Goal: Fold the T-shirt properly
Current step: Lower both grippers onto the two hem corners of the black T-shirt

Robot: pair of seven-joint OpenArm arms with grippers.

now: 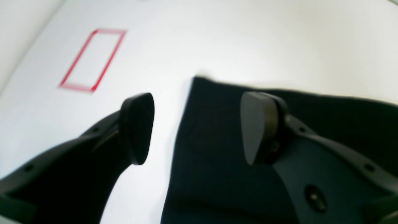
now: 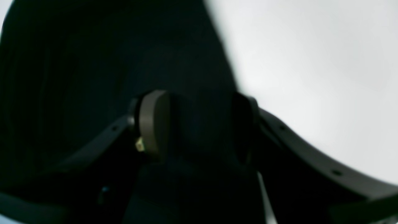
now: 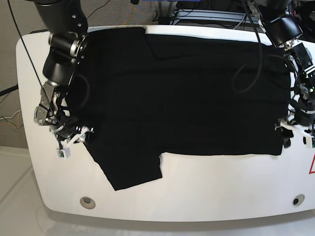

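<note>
Base view: black T-shirt (image 3: 187, 93) spread across the white surface (image 3: 206, 196), a red tape rectangle (image 1: 93, 59) just beyond its corner. Left pincer (image 1: 196, 127) gapes, straddling the hem; right pincer (image 2: 199, 124) splayed over fabric, gripping nothing visible.

left end effector (image 1: 197, 127): two matte black curved fingers, each ending in a rounded, teardrop-shaped pad (image 1: 136, 127)
finger arms: dark plastic, small round screw holes along the edges
right end effector (image 2: 199, 124): same black curved fingers; one pad (image 2: 154, 123) looks grey-brown, with a small yellowish fleck at its base
arm bodies: bulky black cylindrical joints with a silver ring on the right arm (image 3: 64, 49)
cables: thin black wires looping beside both arms
wrist fittings: white plastic pieces near both end effectors
</note>
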